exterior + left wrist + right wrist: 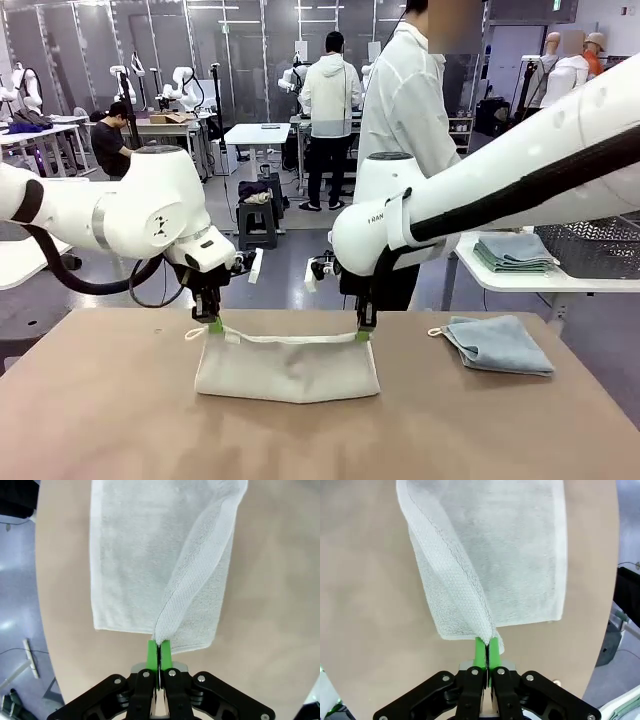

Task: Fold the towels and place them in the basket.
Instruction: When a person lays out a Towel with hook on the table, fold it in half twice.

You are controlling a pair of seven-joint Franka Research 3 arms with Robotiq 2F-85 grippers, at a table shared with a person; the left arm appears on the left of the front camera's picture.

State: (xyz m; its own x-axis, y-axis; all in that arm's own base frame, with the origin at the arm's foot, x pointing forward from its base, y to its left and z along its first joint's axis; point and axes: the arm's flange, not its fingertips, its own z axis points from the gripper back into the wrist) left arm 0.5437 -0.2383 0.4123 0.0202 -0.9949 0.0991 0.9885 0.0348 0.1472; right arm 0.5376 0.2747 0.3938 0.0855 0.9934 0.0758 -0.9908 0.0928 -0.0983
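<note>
In the middle of the front picture, the left claw (pixel 215 325) and the right claw (pixel 363 335) are each pinching tight on a top corner of the cream-white towel (pixel 287 368), the blue-grey towel (pixel 500 344) is lying at the right, and the right arm (pixel 480 190) is showing the letters "FRAN".

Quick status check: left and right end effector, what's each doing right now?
left end effector: closed, pinching one corner of the cream towel.
right end effector: closed, pinching the other corner of the same towel.
</note>
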